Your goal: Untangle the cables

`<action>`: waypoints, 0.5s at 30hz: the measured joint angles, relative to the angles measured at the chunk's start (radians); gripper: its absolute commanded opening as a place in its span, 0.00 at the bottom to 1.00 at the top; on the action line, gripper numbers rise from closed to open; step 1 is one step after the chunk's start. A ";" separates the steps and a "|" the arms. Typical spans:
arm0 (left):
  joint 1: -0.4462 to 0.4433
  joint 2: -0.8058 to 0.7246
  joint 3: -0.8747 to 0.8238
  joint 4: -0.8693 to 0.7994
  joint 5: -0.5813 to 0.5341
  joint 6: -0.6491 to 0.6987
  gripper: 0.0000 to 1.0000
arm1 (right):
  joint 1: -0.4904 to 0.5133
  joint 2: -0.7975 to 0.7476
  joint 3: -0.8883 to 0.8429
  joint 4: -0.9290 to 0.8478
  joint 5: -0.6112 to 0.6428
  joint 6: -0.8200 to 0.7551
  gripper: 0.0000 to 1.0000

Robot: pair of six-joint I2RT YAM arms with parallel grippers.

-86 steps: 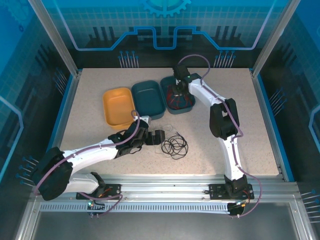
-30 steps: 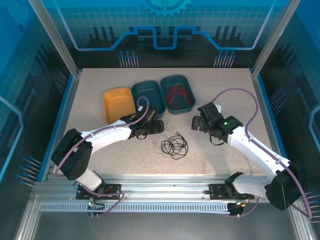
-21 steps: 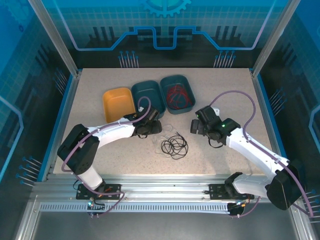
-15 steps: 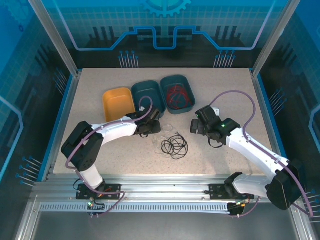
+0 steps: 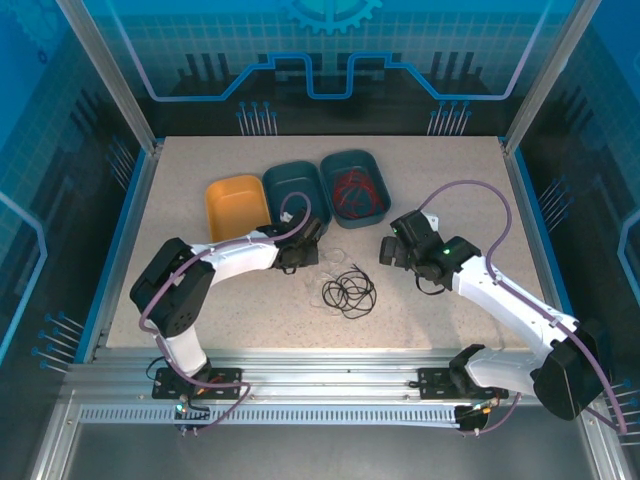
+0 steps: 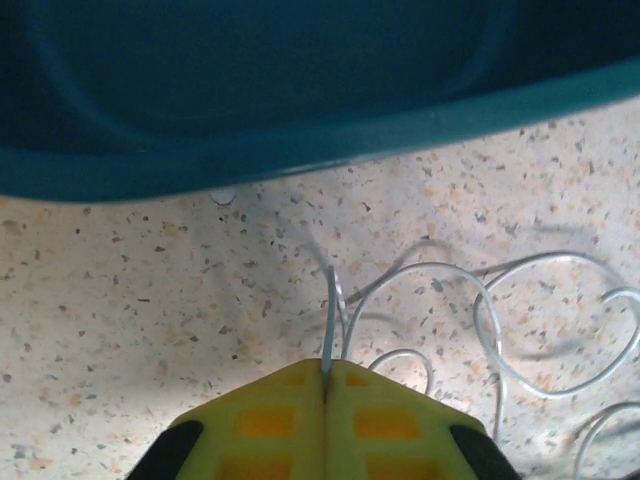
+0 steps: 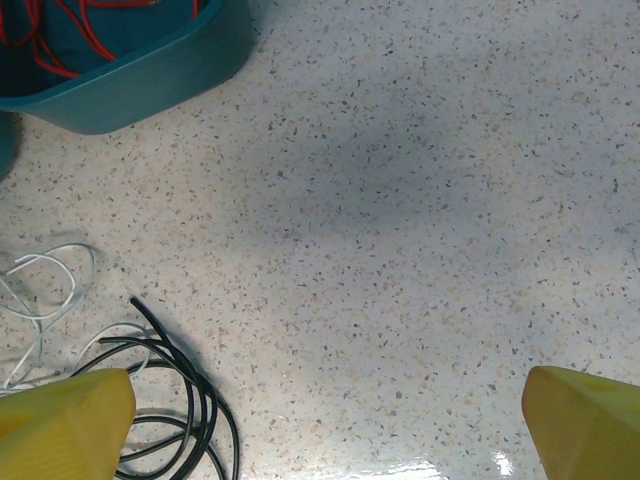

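left gripper (image 6: 326, 372) low, pinching white cable (image 6: 329, 320); right gripper (image 7: 328, 415) hovering, spread wide.

Left claw (image 6: 325, 378) pinched shut; right claw (image 7: 325, 415) spread wide.

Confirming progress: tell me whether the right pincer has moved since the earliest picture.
Yes. The right pincer has withdrawn from above the teal plastic tray holding the thin red cable, to beside the coiled thin black cable.

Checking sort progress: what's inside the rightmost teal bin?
The red cable, a loose tangle, lies inside the rightmost teal bin. Nothing else shows there. The floor beneath the tangle is covered, so anything under it can't be seen.
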 measured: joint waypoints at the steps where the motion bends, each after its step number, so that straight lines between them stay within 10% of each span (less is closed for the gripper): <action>1: 0.000 0.000 0.000 0.000 -0.002 0.002 0.00 | 0.001 0.000 0.000 0.003 0.000 0.000 1.00; 15: -0.071 -0.281 0.000 -0.048 -0.010 0.085 0.00 | 0.005 -0.005 -0.019 0.059 0.000 0.000 1.00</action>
